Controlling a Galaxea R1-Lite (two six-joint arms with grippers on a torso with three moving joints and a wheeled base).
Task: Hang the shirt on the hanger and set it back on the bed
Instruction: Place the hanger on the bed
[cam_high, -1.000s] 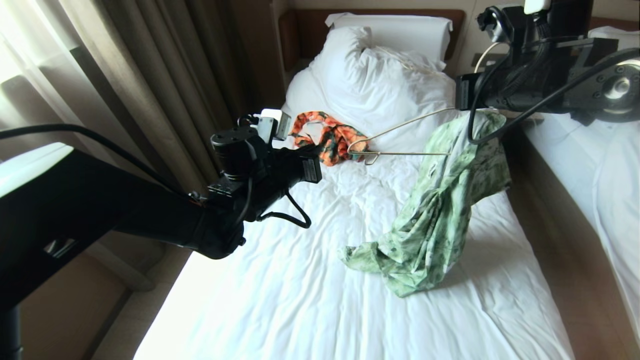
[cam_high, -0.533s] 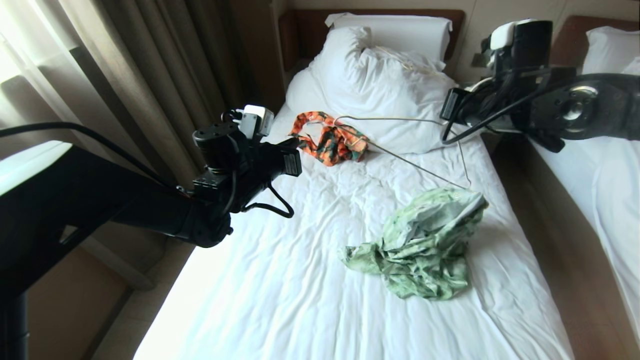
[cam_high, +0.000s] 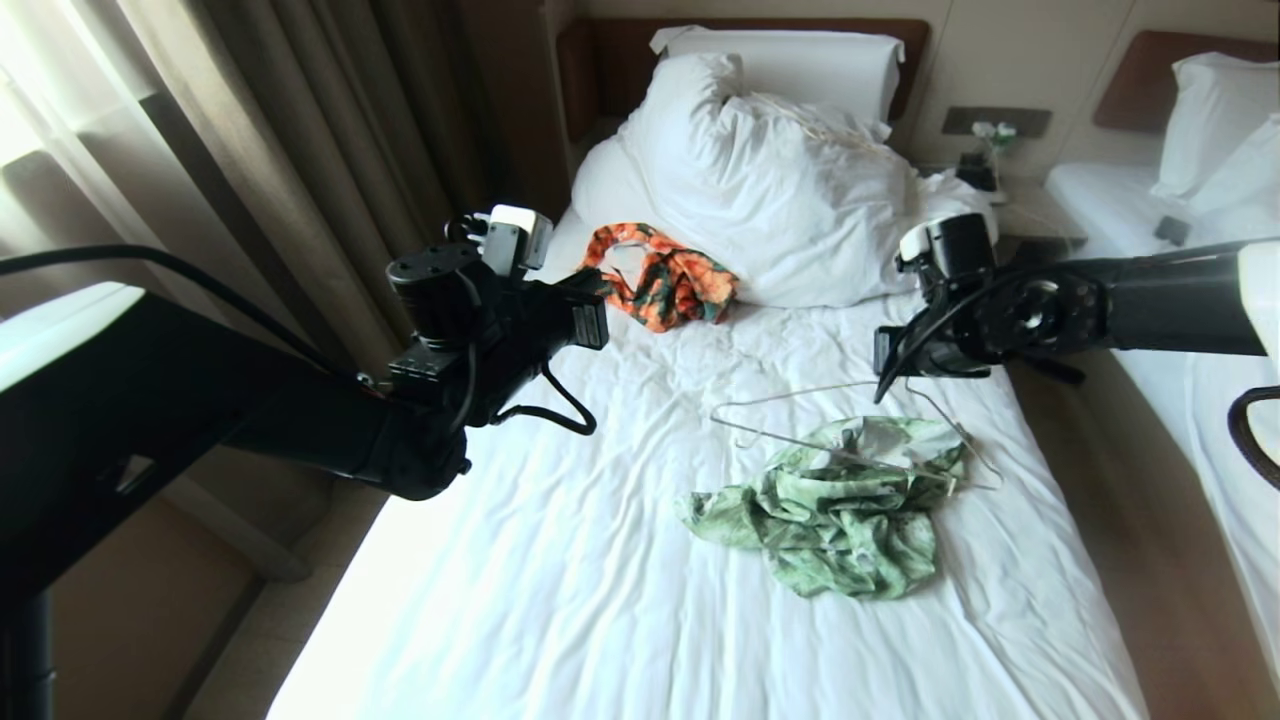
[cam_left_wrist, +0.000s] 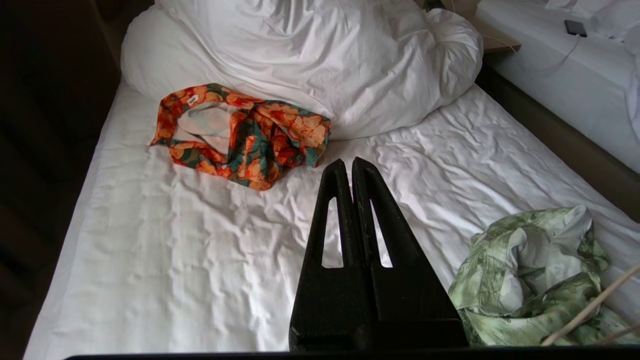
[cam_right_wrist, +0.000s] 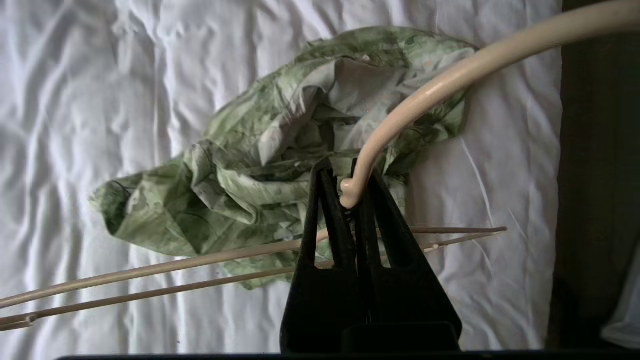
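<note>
A: What's the room like?

B: A bedroom. The bed (cam_high: 600, 560) fills the middle, its white sheet wrinkled all over. At the far end a bulky duvet (cam_high: 770, 190) is heaped against a pillow (cam_high: 800, 60) and a brown headboard (cam_high: 620, 60). Tan curtains (cam_high: 260, 150) hang along the left. On the right, past a dark gap, stands a second bed (cam_high: 1200, 330) with white bedding, and a nightstand (cam_high: 1040, 215) sits between the two heads.

A: Where's the shirt?

B: The shirt (cam_high: 835, 510) lies crumpled in a heap on the sheet, right of centre. It is not on the hanger (cam_high: 840, 455), whose wire frame lies partly across the heap's far side.

A: And the grippers?

B: The right gripper (cam_right_wrist: 350, 187) reaches in from the right, above the far right of the heap, its fingers clamped on the hanger's hook end. The left gripper (cam_left_wrist: 351, 167) hangs over the left side of the bed, fingers pressed together with nothing between them, pointing toward the far end.

A: Anything else on the sheet?

B: An orange garment (cam_high: 665, 275) bunched at the foot of the duvet, well apart from the shirt.
</note>
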